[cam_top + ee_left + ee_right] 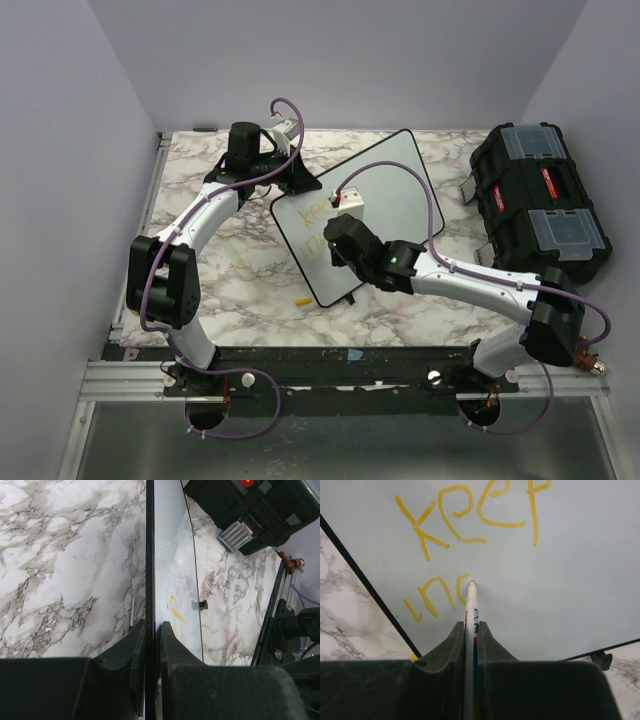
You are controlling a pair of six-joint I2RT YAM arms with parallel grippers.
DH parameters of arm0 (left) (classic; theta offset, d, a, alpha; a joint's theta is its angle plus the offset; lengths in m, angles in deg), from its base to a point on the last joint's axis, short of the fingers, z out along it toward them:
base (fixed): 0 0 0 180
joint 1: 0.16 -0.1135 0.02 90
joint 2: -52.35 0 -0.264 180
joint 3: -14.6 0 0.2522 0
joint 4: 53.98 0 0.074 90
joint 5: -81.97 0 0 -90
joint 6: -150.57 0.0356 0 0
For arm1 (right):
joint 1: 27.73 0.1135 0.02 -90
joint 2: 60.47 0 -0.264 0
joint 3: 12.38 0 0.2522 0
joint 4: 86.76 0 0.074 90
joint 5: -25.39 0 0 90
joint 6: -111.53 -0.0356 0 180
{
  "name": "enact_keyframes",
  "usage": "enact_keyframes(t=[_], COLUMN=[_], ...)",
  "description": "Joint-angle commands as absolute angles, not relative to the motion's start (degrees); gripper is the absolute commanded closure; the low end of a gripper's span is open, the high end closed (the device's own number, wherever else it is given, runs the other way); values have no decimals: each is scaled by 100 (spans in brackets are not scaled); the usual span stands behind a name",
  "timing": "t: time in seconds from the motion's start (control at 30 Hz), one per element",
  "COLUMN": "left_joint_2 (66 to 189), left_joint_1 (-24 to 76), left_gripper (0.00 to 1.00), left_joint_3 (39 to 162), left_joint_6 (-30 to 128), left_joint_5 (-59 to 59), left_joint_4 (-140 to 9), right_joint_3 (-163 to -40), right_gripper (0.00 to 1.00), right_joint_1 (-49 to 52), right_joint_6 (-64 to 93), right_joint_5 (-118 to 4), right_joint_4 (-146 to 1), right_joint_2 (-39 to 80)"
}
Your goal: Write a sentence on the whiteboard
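**Bracing the board, writing into the second line**

Pinching the whiteboard (375,200) by its thin black rim with the left tool (152,626), fingers clenched on either face of the far-left edge. Judging this as a brace, stopping the glossy board from sliding on the marble surface (230,270) under the push of the pen.

Gripping a marker (471,611) in the right tool (471,626), fingers closed tight along the barrel so the tip is pointing straight out ahead. Touching the white face or hovering just off it; contact too fine to tell.

Leaving the whiteboard skewed across the middle of the surface, with one long edge angled toward the right arm, probably for easy reach by both arms. Not lying flat but tilted up.

Laying down the sentence (465,520) in yellow-orange near the board's left end. Resting the tip right at the last stroke of the lower line, so apparently working partway through a word.

Counting:
- Two arms and two tools, both occupied.
- One whiteboard and one marker.
- One black toolbox (540,210) at the right of the surface, near the board but apart from it, playing no part.
- One small yellow piece (302,300) on the surface just beside the board's near-left edge, possibly the marker's cap but too small to confirm.
- Two lines of writing: one finished word of four letters, "keep", and below it three marks reading roughly "inc".

Judging the writing as well short of a full sentence.
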State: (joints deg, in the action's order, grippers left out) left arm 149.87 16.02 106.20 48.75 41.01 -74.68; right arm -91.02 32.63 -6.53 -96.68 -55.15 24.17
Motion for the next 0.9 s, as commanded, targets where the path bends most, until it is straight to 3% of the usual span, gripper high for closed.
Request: enact_keyframes(t=[0.0, 0.87], left_joint_2=[15044, 15061], left_joint_1=[1777, 1777], left_gripper=[100, 100], left_joint_3=[10402, 10420], left_joint_6=[5553, 5558], left_joint_5=[4361, 4347], left_joint_4=[-7804, -7801], right_joint_3=[-9384, -9000], right_gripper=[99, 99], right_joint_1=[3245, 3088], right_joint_6=[-531, -541], right_joint_5=[-9910, -9528], right_joint_4=[-5478, -5885], right_joint_2=[2660, 2119])
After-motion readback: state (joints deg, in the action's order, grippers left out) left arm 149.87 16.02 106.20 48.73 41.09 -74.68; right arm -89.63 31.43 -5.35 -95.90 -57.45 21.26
